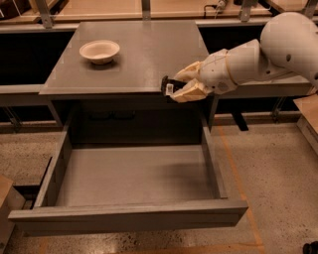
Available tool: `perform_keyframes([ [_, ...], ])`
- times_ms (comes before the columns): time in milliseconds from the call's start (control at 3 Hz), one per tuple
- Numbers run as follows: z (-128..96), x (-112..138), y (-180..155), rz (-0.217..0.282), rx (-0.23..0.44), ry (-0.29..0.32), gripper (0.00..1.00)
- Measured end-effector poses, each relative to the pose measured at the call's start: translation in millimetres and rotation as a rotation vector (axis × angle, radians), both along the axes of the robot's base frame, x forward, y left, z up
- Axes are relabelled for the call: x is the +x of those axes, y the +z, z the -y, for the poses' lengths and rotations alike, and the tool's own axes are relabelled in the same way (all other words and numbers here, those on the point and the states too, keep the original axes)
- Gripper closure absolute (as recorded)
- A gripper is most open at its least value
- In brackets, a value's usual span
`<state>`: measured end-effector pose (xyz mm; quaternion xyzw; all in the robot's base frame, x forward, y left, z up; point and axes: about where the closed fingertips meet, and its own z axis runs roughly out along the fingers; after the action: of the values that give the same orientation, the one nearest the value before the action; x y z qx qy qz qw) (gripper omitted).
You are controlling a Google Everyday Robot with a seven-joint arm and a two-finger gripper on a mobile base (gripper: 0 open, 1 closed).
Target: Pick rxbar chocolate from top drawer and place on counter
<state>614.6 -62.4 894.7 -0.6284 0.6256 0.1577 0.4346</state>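
Note:
My gripper hangs at the front right edge of the grey counter, above the back of the open top drawer. Its pale fingers are shut on the rxbar chocolate, a small dark bar with a white label patch that sticks out to the left, level with the counter's front edge. The drawer is pulled far out and its grey floor is bare.
A pale round bowl stands on the counter's back left. Long pale wooden benches run behind the cabinet. A speckled floor lies to the right, with a tan box corner at the lower left.

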Motion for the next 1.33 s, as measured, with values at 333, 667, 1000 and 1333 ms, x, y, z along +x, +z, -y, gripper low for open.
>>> perform_keyframes([
  [333,-10,44,3,0.064,-0.001,-0.025,1.0],
  [667,-17,100,8,0.133,-0.028,-0.054,1.0],
  [1000,-25,157,6,0.193,-0.062,-0.07,0.83],
  [1333,-27,202,-13,0.233,-0.062,-0.09,0.59],
])
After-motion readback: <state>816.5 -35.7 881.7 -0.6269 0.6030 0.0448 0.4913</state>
